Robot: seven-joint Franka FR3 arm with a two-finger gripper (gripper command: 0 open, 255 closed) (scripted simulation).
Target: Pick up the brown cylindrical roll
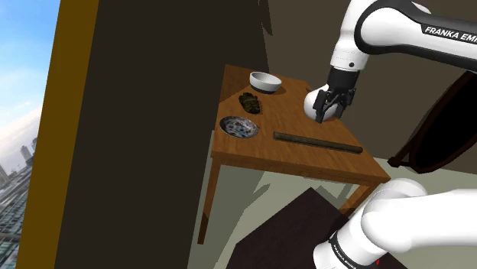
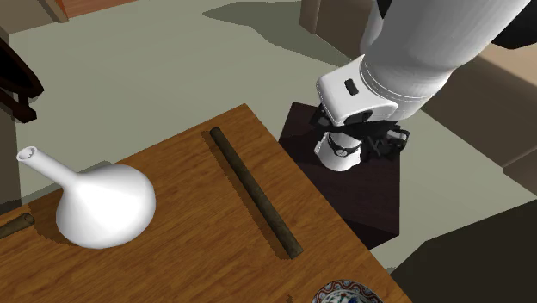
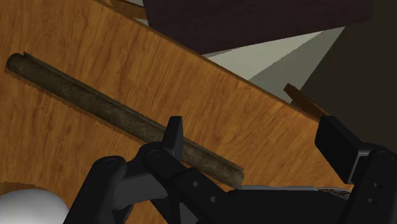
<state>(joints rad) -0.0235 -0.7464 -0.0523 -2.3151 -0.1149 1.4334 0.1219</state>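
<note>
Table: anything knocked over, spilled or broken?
Nothing plainly. The roll lies flat and whole on the table, the bowl sits upright, and the plate lies flat. The vase looks tilted, but that may be the camera's angle.

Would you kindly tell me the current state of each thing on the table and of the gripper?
gripper: open, holding nothing.
brown roll: lying flat on the table, not gripped.
white bowl: upright.
patterned plate: lying flat.
white vase: resting on the table, untouched.
</note>
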